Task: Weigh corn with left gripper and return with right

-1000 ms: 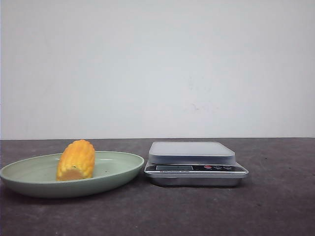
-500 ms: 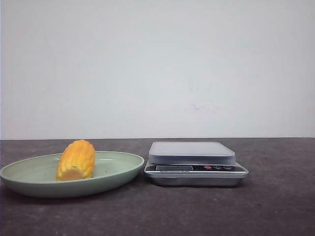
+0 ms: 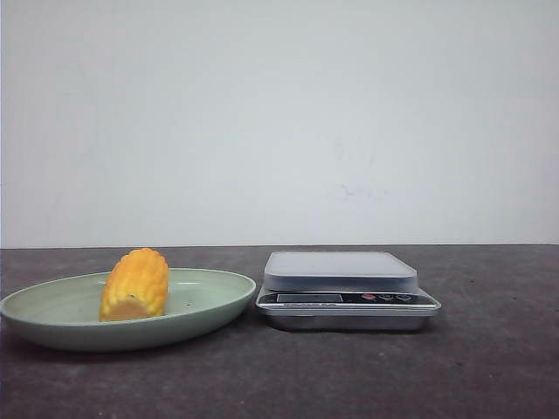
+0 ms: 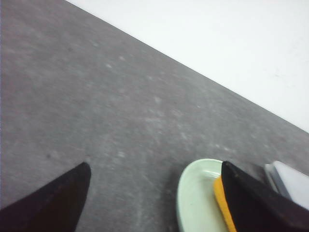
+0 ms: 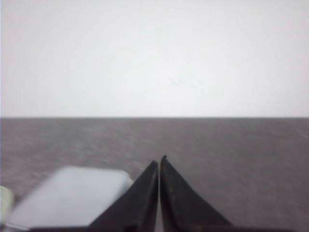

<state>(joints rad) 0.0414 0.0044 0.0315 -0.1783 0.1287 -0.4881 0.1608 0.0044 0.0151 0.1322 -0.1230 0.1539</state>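
Dark grey, speckled desk carries everything we record. Nearest the front edge, towards the left edge, we note a pale green plate, shallow and oval. We find the corn lying on its side near the middle of that plate, its paler cut end facing the front edge and its kernel rows running back. It rests on the plate alone, with nothing touching it from above.

Just beside the plate's right rim, near the middle of the desk, we note a silver kitchen scale with a grey weighing platform, a display and small buttons on its front strip. Whether plate and scale touch we cannot tell. Behind the desk's rear edge stands a plain white wall.

Neither arm shows in the front view. From the left wrist view we record the left gripper with its black fingers spread wide and released, holding nothing; plate, corn and scale show beside one finger. From the right wrist view we record the right gripper with its fingers pressed together, clenched on nothing, the scale beside them.
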